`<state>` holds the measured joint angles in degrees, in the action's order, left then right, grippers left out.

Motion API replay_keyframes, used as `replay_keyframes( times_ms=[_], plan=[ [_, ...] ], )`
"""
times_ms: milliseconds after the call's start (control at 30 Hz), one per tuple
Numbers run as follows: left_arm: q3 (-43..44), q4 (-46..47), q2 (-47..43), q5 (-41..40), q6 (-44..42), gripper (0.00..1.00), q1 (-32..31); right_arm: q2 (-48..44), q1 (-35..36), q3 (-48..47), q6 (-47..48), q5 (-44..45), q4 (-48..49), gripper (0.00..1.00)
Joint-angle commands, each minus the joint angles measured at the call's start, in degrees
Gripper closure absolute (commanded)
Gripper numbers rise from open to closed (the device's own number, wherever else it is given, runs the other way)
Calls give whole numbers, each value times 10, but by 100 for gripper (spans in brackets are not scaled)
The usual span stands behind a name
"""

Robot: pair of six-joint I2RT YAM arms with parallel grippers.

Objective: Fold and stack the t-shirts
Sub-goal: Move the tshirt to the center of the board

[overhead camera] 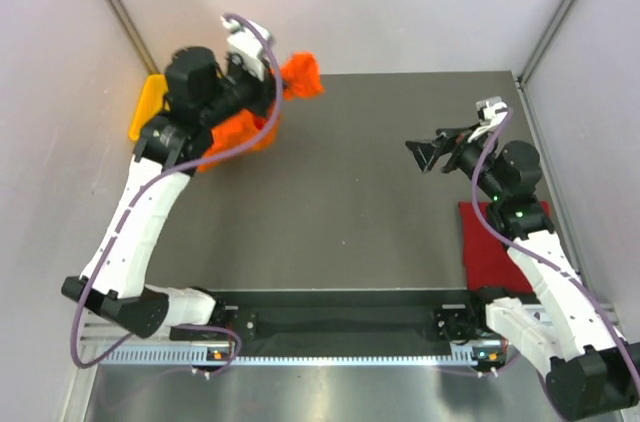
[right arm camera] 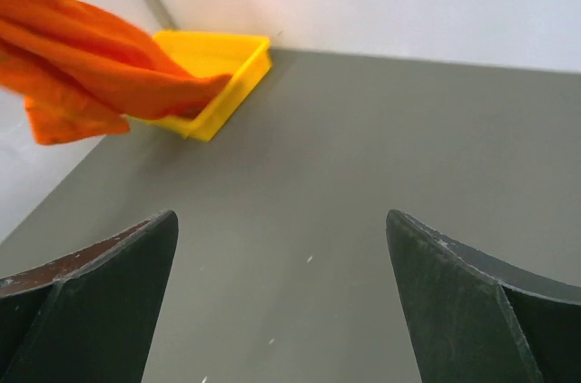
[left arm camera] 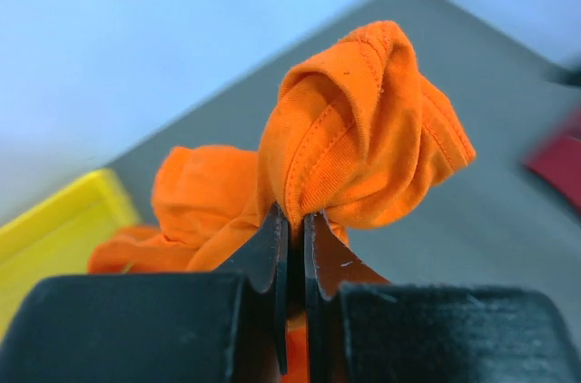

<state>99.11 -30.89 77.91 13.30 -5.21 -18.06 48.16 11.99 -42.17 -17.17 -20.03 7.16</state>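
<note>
**Bright orange cloth t-shirt [overhead camera: 300,75] hanging bunched at the worktop's far left corner**

The left gripper [left arm camera: 292,220] is clenching a wad of the shirt and holding it above the dark grey worktop [overhead camera: 370,172]. The cloth's tail is trailing toward the yellow plastic tray [overhead camera: 143,107]. The right gripper [overhead camera: 428,155] is hovering spread wide and empty near the right edge, beyond the flat dark red cloth t-shirt [overhead camera: 495,242] at the near right corner. The tail may be catching the tray's rim, so a pull could drag the tray along, and the crumpled hold risks a twisted spread.
</note>
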Motion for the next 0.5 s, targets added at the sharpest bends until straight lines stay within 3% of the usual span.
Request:
replay_keyframes(
  times_ms=[0, 100, 167, 267, 367, 400, 433, 467],
  plan=[
    [-37, -56, 13, 73, 11, 100, -78, 10, 8, -41, -25, -71, -13, 3],
    [-54, -43, 46, 93, 18, 100, -136, 10, 8, -55, -28, -54, -62, 2],
    [-61, -26, 92, 97, -1, 100, -165, 9, 8, -75, -27, 26, -136, 2],
    [-37, -23, 171, 145, -24, 100, -180, 3, 4, -85, -16, 114, -199, 4],
    [7, -22, 258, 163, -44, 100, -180, 0, 2, -86, 11, 133, -237, 7],
    [19, -24, 278, 157, -52, 63, -179, 3, 2, -83, 18, 134, -242, 10],
    [41, -28, 298, 129, -65, 36, -179, 15, 1, -80, 30, 135, -250, 14],
    [55, -37, 332, 118, -72, 2, -179, 24, 1, -78, 33, 146, -254, 24]
  ],
)
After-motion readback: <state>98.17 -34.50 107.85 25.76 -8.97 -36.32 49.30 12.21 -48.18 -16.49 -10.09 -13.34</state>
